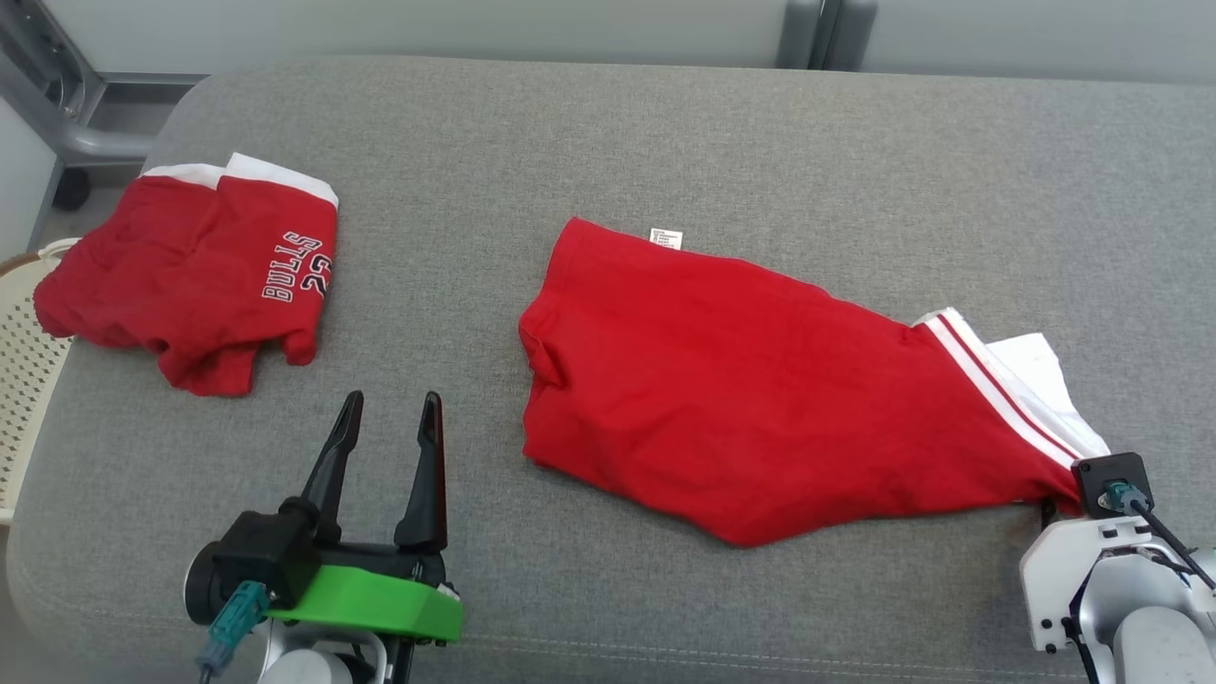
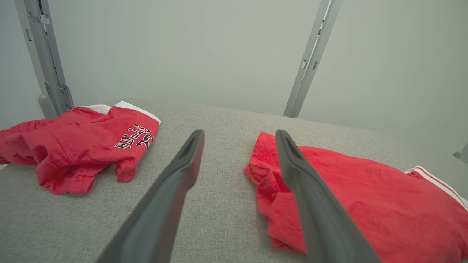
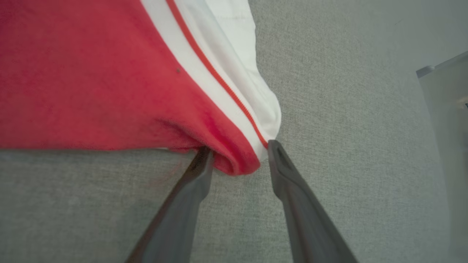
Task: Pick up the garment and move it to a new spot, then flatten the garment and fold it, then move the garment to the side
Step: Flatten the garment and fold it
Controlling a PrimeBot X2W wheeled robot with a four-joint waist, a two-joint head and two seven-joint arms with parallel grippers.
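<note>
The garment (image 1: 741, 389), red shorts with a white striped waistband, lies spread on the grey padded table (image 1: 665, 142). Its waistband corner points toward my right wrist (image 1: 1107, 484) at the lower right. In the right wrist view my right gripper (image 3: 239, 149) is open, and the red and white corner of the garment (image 3: 91, 73) sits between the two fingertips on the table. My left gripper (image 1: 392, 399) hovers open and empty near the front edge, left of the garment (image 2: 365, 193). Its fingers (image 2: 175, 190) point away from me.
A second red garment (image 1: 190, 285) printed BULLS 23 lies bunched at the table's far left (image 2: 80, 146). A cream perforated basket (image 1: 19, 380) stands beside the left edge. Grey metal posts (image 2: 310, 58) rise behind the table.
</note>
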